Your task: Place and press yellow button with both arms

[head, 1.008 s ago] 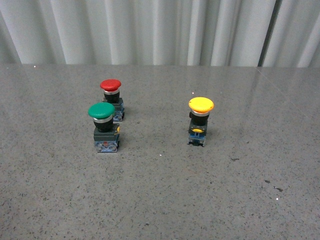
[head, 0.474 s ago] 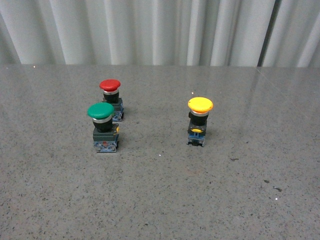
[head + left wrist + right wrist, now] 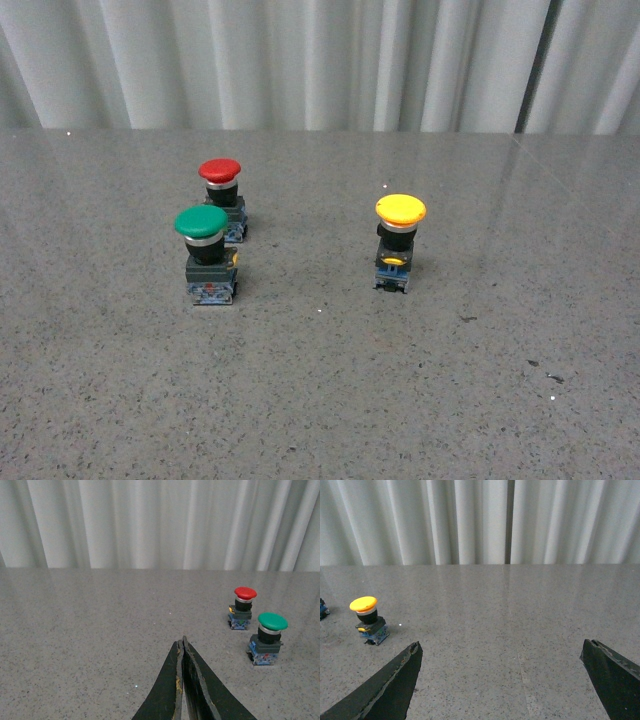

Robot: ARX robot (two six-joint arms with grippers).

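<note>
1. Grey speckled stone-look tabletop [image 3: 320,400]. It carries three push buttons, and its far edge meets a white pleated curtain [image 3: 300,60].
2. Right black flat-fingered gripper [image 3: 500,647]. Its fingers are spread wide and hold nothing. It hangs above the tabletop with the target ahead of it and off to one side. It is probably the arm for the pick, and should close on the block base, not the cap.
3. Left black flat-fingered gripper [image 3: 183,645]. Its fingers are pressed together with nothing between them. The closed tip looks suited to pushing straight down on the centre of the cap.
4. Yellow mushroom-cap push button with black collar and blue-grey block base [image 3: 399,240]. It stands upright, right of the tabletop's middle, untouched and well apart from the other two buttons. Keep it upright while it is carried.
5. Green-capped button [image 3: 207,255]. It stands left of the middle; avoid it.
6. Red-capped button [image 3: 222,198]. It stands just behind the green one, toward the far edge.
</note>
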